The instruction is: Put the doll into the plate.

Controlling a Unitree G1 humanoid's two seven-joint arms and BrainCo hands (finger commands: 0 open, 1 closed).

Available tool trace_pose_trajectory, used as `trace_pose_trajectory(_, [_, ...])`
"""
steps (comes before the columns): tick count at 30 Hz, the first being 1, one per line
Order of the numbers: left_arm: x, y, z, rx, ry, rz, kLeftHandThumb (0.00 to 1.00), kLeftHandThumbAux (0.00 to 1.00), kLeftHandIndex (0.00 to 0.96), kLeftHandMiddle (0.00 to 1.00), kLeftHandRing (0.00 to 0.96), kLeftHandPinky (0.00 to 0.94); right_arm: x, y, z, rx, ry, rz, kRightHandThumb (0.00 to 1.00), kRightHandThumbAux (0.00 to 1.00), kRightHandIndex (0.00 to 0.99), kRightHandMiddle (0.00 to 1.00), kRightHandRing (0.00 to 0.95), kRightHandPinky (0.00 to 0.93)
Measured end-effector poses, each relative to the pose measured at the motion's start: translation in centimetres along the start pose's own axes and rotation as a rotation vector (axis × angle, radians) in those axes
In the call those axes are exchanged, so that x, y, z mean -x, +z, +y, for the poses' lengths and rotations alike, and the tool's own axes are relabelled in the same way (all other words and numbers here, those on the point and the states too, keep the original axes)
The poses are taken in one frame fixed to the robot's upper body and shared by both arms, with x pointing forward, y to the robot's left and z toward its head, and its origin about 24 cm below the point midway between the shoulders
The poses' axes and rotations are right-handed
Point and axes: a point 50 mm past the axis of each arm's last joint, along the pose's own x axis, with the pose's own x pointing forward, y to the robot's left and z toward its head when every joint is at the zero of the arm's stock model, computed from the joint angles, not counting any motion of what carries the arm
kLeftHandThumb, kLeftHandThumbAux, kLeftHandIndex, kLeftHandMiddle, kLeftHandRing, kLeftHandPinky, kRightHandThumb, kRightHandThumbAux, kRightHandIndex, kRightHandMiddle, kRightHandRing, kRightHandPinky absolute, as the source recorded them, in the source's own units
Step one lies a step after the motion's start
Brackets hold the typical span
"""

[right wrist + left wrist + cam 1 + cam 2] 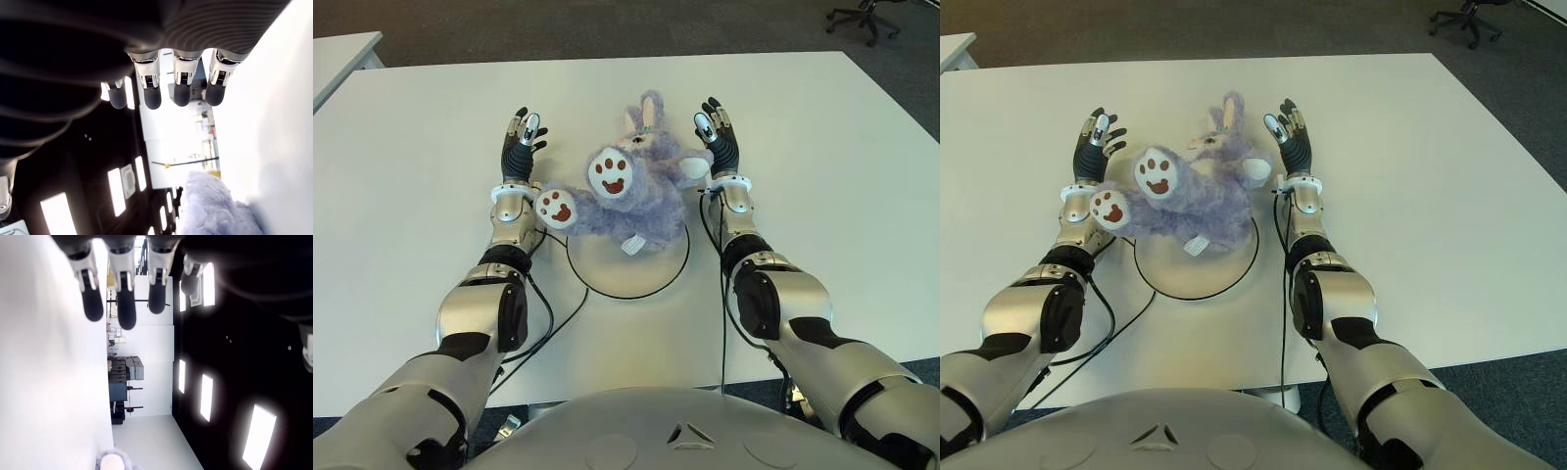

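Lavender plush doll [636, 191] with white, brown-padded soles; white plate [641, 279] rimmed black, on a white table [411, 176]

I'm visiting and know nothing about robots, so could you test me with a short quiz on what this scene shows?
1. True or false: the left hand is gripping the doll.
2. Where does the doll lie? A) wholly off the plate B) over the plate's far part, head beyond its rim C) on the floor
3. Fill in: the right hand, beside the doll, has its fingers ____.

Key: 1 false, both hands are open and hold nothing. 2 B. 3 open.
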Motion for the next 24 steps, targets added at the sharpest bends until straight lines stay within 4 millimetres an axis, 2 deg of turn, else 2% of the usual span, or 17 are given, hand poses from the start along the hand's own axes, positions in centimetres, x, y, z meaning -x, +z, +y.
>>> trace_pose_trajectory(7, [0.02, -0.01, 0.07, -0.002, 0.002, 0.0, 0.0, 0.341, 0.031, 0.148, 0.202, 0.255, 0.04, -0.3, 0.04, -0.013, -0.005, 0.025, 0.0, 0.493, 0.0, 0.0, 0.0, 0.0])
trace_pose_trajectory(15, [0.07, -0.06, 0.22, -0.007, 0.008, 0.001, 0.0, 0.354, 0.031, 0.147, 0.213, 0.319, 0.07, -0.66, 0.07, -0.032, -0.021, 0.057, 0.0, 0.499, 0.0, 0.006, 0.0, 0.0])
trace_pose_trajectory(19, [0.09, -0.08, 0.31, -0.008, 0.01, 0.001, 0.0, 0.353, 0.033, 0.144, 0.205, 0.268, 0.1, -0.74, 0.13, -0.04, -0.029, 0.061, 0.0, 0.506, 0.0, 0.01, 0.0, 0.0])
trace_pose_trajectory(24, [0.11, -0.08, 0.41, -0.01, 0.012, 0.001, 0.0, 0.352, 0.034, 0.136, 0.196, 0.289, 0.15, -0.94, 0.12, -0.047, -0.044, 0.077, 0.0, 0.512, 0.0, 0.012, 0.0, 0.0])
